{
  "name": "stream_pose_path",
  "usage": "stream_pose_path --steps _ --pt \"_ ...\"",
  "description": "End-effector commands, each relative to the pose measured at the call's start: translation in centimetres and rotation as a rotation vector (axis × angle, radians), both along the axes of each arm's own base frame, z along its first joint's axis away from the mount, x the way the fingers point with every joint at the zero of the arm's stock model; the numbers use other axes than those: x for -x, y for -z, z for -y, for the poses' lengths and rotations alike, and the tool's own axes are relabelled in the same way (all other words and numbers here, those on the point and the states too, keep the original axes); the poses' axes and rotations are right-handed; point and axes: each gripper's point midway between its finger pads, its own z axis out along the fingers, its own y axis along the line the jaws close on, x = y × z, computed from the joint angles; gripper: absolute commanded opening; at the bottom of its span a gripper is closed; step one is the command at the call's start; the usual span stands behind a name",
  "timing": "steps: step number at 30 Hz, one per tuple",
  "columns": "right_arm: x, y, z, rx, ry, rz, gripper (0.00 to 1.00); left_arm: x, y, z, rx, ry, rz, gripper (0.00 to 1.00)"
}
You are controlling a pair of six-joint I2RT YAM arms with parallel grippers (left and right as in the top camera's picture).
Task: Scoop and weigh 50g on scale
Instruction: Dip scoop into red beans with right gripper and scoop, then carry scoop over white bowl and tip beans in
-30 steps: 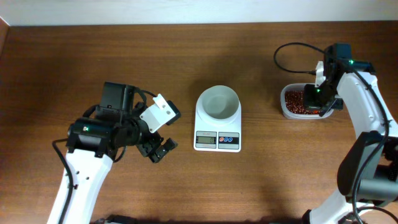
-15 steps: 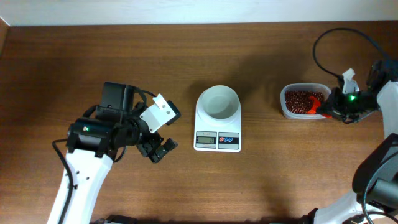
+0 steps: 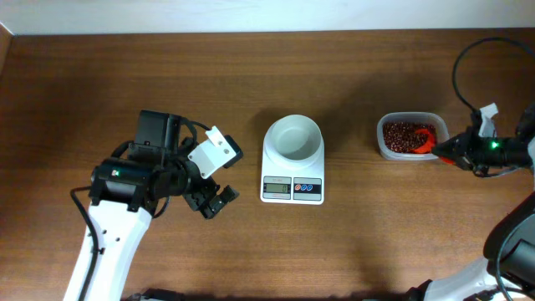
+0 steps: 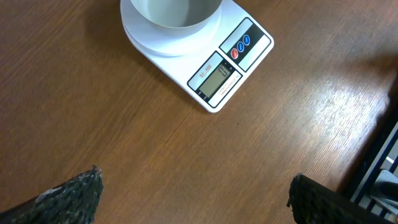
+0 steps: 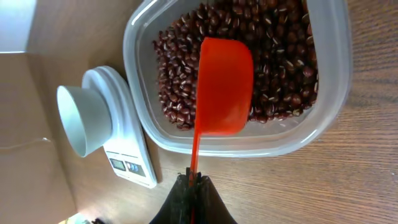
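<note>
Your small white digital kitchen scale (image 3: 292, 188), with a round white bowl (image 3: 293, 138) on top, sits at the middle of the brown wooden table (image 3: 251, 75). The small dark reddish-brown dried beans (image 5: 280, 62) lie heaped in a clear rectangular plastic tub (image 5: 333, 74) near the table's right edge, well apart from the scale. Your right gripper (image 5: 194, 182) has its jaws pinching the thin handle of an orange-red plastic scoop (image 5: 224, 87) (its cup lies over the beans inside the tub; which way it faces, you cannot tell here). Your left gripper (image 3: 215, 201) hovers over bare wood just left of the scale, toward the front edge, jaws spread wide.
</note>
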Motion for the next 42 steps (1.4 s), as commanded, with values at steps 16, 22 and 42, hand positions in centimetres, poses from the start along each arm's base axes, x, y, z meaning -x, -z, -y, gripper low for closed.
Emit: stream_pose_path --steps 16,22,42 --pt "-0.2 -1.9 -1.3 -0.128 0.002 0.064 0.04 0.1 0.2 0.0 0.004 0.014 -0.002 0.99" --pt "0.1 -2.5 0.7 -0.169 0.075 0.092 0.04 0.1 0.2 0.0 0.004 0.013 -0.002 0.99" --pt "-1.4 -7.3 -11.9 -0.462 -0.201 0.193 0.04 0.1 0.2 0.0 0.004 0.014 -0.002 0.99"
